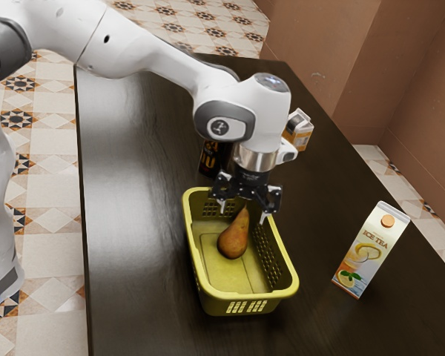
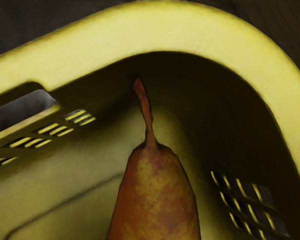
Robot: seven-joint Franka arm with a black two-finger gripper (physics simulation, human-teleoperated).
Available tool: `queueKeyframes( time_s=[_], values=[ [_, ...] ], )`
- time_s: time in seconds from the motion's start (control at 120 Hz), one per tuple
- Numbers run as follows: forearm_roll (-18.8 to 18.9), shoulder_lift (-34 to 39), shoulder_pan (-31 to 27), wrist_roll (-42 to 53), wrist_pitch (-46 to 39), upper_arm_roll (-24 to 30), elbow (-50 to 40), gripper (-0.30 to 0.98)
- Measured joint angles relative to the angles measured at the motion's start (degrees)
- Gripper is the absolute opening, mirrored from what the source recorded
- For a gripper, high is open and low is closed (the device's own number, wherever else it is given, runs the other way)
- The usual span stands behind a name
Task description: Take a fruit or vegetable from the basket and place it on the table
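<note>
Plainly, a spread tool [image 1: 242, 211] over the basket [image 1: 241, 297], with the pear [image 2: 155, 200] cut off in the wrist view.

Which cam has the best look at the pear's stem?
Wrist view: the stem appears large and unobstructed, from tip to where it joins the pear. The exterior view has it too, but tiny, close by the claw.
</note>
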State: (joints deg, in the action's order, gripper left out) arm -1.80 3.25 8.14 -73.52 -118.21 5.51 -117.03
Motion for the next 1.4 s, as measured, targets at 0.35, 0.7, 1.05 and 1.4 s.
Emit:
queueKeyframes(
  time_s=[0.35, 0.7, 1.05, 1.4],
  values=[
    [-0.1, -0.2, 0.5, -4.5, -1.4, 0.0, -0.2, 0.6],
    [-0.3, 3.3, -0.7, -7.1, -1.7, 3.2, -4.5, 0.58],
    [0.0, 2.5, -0.8, -7.0, -1.8, 3.8, -4.6, 0.58],
    [2.8, 0.1, -0.4, -3.4, -3.1, 3.7, -4.2, 0.58]
  ],
)
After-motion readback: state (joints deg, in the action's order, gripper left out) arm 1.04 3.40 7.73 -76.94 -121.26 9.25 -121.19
